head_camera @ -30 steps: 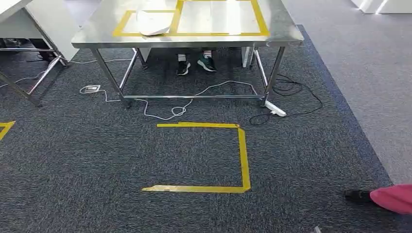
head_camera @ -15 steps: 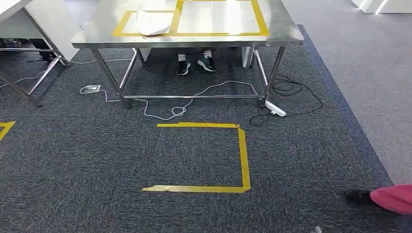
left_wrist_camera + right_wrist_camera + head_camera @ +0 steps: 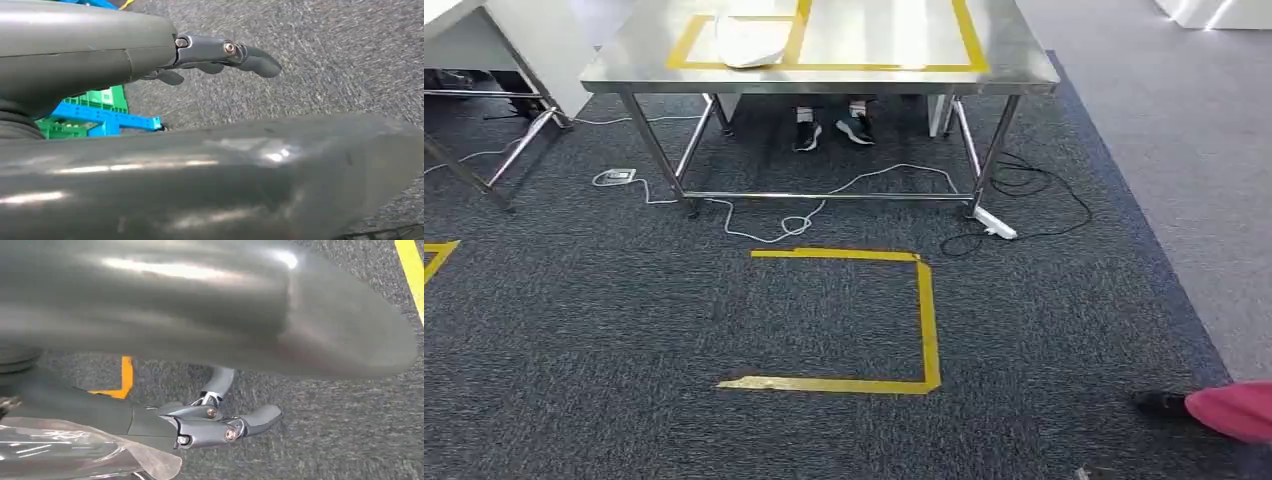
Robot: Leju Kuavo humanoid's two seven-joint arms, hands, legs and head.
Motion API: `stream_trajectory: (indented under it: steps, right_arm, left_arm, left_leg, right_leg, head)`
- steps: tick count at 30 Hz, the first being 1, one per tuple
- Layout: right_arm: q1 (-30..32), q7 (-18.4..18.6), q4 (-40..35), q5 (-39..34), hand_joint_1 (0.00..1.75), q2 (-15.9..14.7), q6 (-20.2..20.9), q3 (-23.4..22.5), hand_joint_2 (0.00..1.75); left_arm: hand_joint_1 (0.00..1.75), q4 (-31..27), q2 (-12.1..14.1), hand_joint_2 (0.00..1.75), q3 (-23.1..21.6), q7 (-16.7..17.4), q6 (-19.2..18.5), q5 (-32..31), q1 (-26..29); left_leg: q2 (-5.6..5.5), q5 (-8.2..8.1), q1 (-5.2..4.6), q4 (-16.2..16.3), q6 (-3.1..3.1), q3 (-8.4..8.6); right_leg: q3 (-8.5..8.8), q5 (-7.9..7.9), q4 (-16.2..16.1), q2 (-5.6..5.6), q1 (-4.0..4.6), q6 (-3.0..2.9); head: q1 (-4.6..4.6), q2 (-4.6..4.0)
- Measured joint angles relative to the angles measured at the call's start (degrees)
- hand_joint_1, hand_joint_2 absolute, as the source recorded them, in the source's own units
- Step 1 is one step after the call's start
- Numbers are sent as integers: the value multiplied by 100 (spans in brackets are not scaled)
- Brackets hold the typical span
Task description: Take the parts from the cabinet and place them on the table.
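Steel tabletop (image 3: 1014, 62) ahead across the carpet, one white bagged part (image 3: 746, 42) already lying in its left yellow-taped box; right box bare. Taped floor square (image 3: 924, 320) sits between robot and tabletop, cables (image 3: 769, 225) under it. Left hand (image 3: 220, 52) hangs over carpet, fingers (image 3: 260, 62) loosely apart, holding nothing. Right hand (image 3: 215, 427) seems to have a clear plastic bag (image 3: 75, 455) against it; cannot tell if the fingers (image 3: 262, 417) grip it. Likely mid-task: one part delivered, more left.

A steel table (image 3: 1014, 70) marked with yellow tape (image 3: 879, 67) carries what looks like a white bag (image 3: 749, 42).
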Motion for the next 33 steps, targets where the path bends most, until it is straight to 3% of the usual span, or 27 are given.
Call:
stream_trajectory:
  steps: [1,2,3,6,7,8,9,11,12,13,15,16,17,18,21,22,23,24,26,27,28,30,31,32,33]
  right_arm:
    - [-4,0,2,0,0,0,2,0,0]
    - [-12,11,7,0,0,15,2,0,0]
    - [-11,17,9,0,0,18,2,-4,0]
    - [10,24,15,-2,0,20,2,4,0]
    - [-5,24,15,-2,0,20,2,2,0]
    - [-9,22,15,0,0,20,2,0,0]
    - [-6,22,15,0,0,20,2,0,0]
    - [14,22,15,0,0,22,2,2,0]
    - [16,22,15,-2,0,22,2,7,0]
    - [12,22,15,-2,0,22,2,7,0]
    - [-2,22,15,0,0,22,2,7,0]
    - [-9,22,15,0,0,22,2,7,0]
    - [-12,22,15,0,0,22,2,4,0]
    - [-9,22,15,0,0,24,2,6,0]
    - [-75,22,26,-2,0,24,2,11,0]
    - [-94,22,33,0,0,24,2,13,0]
    - [-104,20,35,2,0,24,2,17,0]
    - [-99,17,39,2,0,24,2,24,0]
    - [-101,31,77,-5,0,24,2,63,0]
    - [-97,33,90,-4,0,24,2,87,0]
    - [-97,37,101,4,0,26,2,109,0]
    - [-124,42,136,11,0,26,2,151,0]
    - [-143,41,153,13,0,26,2,166,0]
    - [-168,39,168,15,0,26,2,195,0]
    - [-178,39,184,15,0,28,0,230,0]
  left_arm:
    - [0,0,-2,0,2,0,0,7,-4]
    - [0,7,7,0,0,-4,0,13,-12]
    - [0,9,0,0,-2,-6,0,17,-15]
    - [0,15,4,0,-9,-13,0,46,-11]
    - [0,15,0,0,-22,-11,2,50,3]
    - [0,15,2,0,-33,-13,0,52,7]
    - [0,15,2,0,-37,-13,0,57,5]
    - [0,17,2,0,-42,-11,0,57,-2]
    - [0,20,0,0,-44,-13,0,59,5]
    - [0,20,0,0,-48,-13,0,59,19]
    - [0,20,2,0,-57,-13,0,59,28]
    - [0,20,4,0,-59,-13,2,59,27]
    - [0,20,7,0,-61,-11,0,59,23]
    - [0,20,9,0,-63,-13,2,59,0]
    - [0,26,11,0,-94,-13,4,142,14]
    - [0,26,11,0,-105,-13,4,175,22]
    - [0,28,11,0,-109,-13,7,179,14]
    - [0,28,15,0,-116,-18,7,195,-5]
    - [0,31,7,0,-140,-41,9,295,-60]
    - [0,31,5,0,-146,-50,7,321,-61]
    - [0,33,4,0,-162,-57,7,367,-57]
    - [0,44,4,0,-195,-83,7,450,-57]
    - [0,44,2,0,-208,-105,7,490,-65]
    - [0,44,2,0,-225,-116,7,518,-76]
    - [0,44,4,0,-234,-116,7,544,-99]
  left_leg:
    - [-46,-6,1,46,-46,-19]
    - [-82,-21,-26,103,-97,-60]
    - [-141,-18,-31,127,-130,-83]
    - [-284,37,6,116,-232,-118]
    - [-219,-32,17,188,-251,-141]
    - [-65,-256,15,416,-271,-239]
    - [0,-546,21,835,-293,-403]
    - [42,-985,25,1719,-319,-739]
    - [46,-1047,25,1955,-320,-806]
    - [53,-949,25,1897,-309,-726]
    - [121,-512,20,1107,-262,-278]
    - [261,-298,5,590,-221,-2]
    - [537,-276,-30,257,-188,162]
    - [568,-312,-75,148,-164,194]
    - [394,-294,-85,153,-100,86]
    - [341,-245,-38,88,-37,121]
    - [291,-231,-38,83,-12,106]
    - [228,-214,-40,85,16,83]
    - [81,-191,-60,89,52,41]
    - [6,-184,-72,93,59,32]
    - [-67,-178,-82,94,64,35]
    - [-227,-171,-98,104,54,49]
    - [-305,-168,-103,111,48,58]
    - [-363,-161,-92,115,36,50]
    - [-428,-165,-128,152,2,14]
  right_leg:
    - [282,185,-528,188,-46,29]
    - [330,77,-656,413,-29,32]
    - [309,124,-647,295,-45,-89]
    - [294,133,-616,140,-5,-208]
    - [282,169,-632,51,-24,-273]
    - [266,178,-632,10,-15,-312]
    - [248,187,-630,-58,-6,-336]
    - [219,191,-624,-195,16,-343]
    - [213,191,-622,-262,25,-343]
    - [214,191,-622,-336,34,-343]
    - [242,180,-621,-458,43,-338]
    - [300,169,-621,-514,46,-322]
    - [287,157,-621,-564,64,-302]
    - [314,136,-587,-614,99,-259]
    - [332,159,-628,-810,99,-176]
    - [298,96,-610,-682,73,-110]
    - [234,-51,-444,-346,63,-100]
    - [70,-264,-83,-176,62,-102]
    - [-402,-677,896,-56,70,-102]
    - [-561,-732,1195,-44,71,-105]
    - [-589,-638,1211,-43,71,-114]
    - [-267,-118,468,1,73,-157]
    - [-6,159,-84,109,76,-193]
    - [160,232,-468,392,78,-240]
    - [217,187,-618,477,53,-249]
  head:
    - [9,0]
    - [9,0]
    - [-19,0]
    - [-15,0]
    - [-20,0]
    - [-37,0]
    - [-44,0]
    - [-39,0]
    - [-39,0]
    - [-37,0]
    - [-37,0]
    - [-39,0]
    - [-39,0]
    - [-42,0]
    - [-42,0]
    - [-40,0]
    - [-13,0]
    - [-11,2]
    - [-7,2]
    - [-6,0]
    - [-11,0]
    - [-9,0]
    - [-9,0]
    - [-7,0]
    - [-22,0]
